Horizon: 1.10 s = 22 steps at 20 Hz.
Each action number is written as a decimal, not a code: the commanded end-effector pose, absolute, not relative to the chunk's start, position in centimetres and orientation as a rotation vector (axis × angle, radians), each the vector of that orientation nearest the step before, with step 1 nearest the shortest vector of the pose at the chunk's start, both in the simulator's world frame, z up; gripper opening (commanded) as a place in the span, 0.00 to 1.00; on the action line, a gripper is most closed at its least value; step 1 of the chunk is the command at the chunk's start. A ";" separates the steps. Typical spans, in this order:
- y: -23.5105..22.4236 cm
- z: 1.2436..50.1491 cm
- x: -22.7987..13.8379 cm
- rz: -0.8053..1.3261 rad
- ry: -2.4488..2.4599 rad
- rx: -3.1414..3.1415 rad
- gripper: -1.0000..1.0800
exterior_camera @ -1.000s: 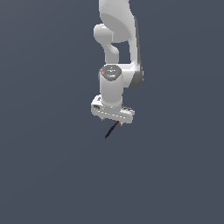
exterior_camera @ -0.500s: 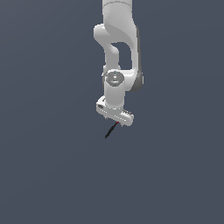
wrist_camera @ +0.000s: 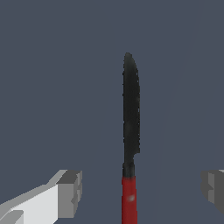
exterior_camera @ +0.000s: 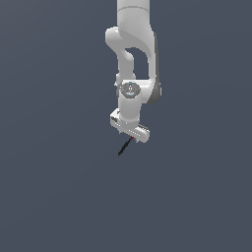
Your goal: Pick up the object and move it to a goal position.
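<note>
Object (wrist_camera: 130,131) below tool (exterior_camera: 132,139), wrist view alone – blade-shaped, fingers (wrist_camera: 70,193) spread, not touching

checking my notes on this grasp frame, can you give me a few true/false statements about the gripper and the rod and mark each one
1. The rod has a red end and a long black part. True.
2. The gripper is clamped on the rod. False: in the wrist view both fingers stand apart from it.
3. The rod lies between the fingers. True.
4. The rod is wider than the gripper. False: it is far narrower.
5. Two arms are in view. False: only one.
</note>
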<state>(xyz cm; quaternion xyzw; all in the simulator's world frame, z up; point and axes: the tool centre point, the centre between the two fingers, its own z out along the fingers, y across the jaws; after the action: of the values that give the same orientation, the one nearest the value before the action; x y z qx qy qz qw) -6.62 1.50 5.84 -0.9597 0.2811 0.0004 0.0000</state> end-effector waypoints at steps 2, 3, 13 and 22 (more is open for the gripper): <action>1.5 5.7 -6.6 0.001 0.883 -3.015 0.96; 1.5 5.6 -6.6 0.001 0.883 -3.015 0.96; 1.5 1.7 -6.8 0.000 0.889 -3.013 0.96; 1.5 0.8 -6.7 0.000 0.890 -3.013 0.00</action>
<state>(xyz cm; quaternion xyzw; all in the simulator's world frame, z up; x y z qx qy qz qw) -6.72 1.42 0.95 -0.9588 0.2840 0.0000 0.0000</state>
